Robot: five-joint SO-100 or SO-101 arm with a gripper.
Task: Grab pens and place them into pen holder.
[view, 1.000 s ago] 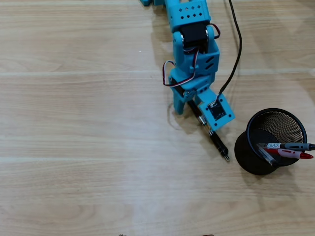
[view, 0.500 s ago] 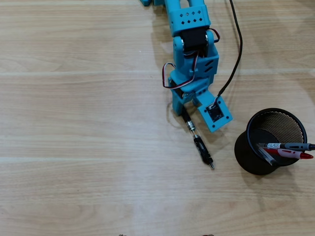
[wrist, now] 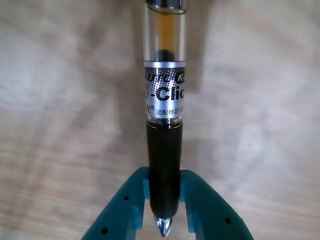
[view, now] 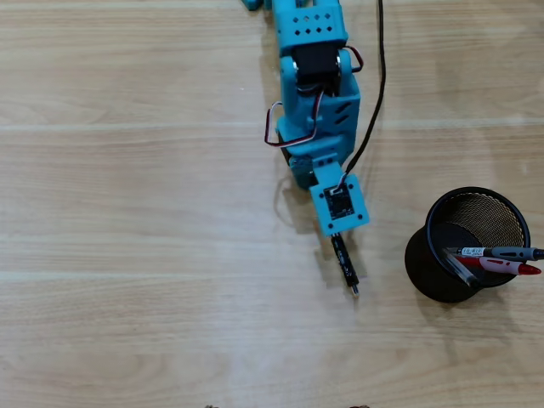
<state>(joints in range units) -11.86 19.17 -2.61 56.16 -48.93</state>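
Overhead view, left to right: bare light wooden table (view: 127, 255) across the left half. Near the middle, a turquoise arm (view: 316, 93) reaching down from the top edge, with a black cable (view: 374, 93) trailing along its right side and a small camera block (view: 338, 204) at the wrist. Below that block, a black-gripped pen (view: 344, 265) sticking out toward the bottom of the picture, tilted slightly to the right, metal tip at the lower end, upper part hidden under the wrist. Well apart to the right, a black mesh pen holder (view: 438, 268) standing upright on the table, close to the right edge. Inside it, a grey-and-clear pen (view: 497, 252) and a red pen (view: 508, 267), both leaning out over the right rim, side by side; a further dark pen end faintly visible lower in the cup, too dim to identify.

Wrist view, left to right: blurred wood grain on the left, then the gripper (wrist: 165, 205) at bottom centre, its two turquoise fingers (wrist: 125, 210) closed narrowly on the pen's (wrist: 165, 150) black rubber section. Clear barrel with a silver printed band running straight up out of frame, metal tip showing between the fingers at the bottom. More blurred wood on the right.
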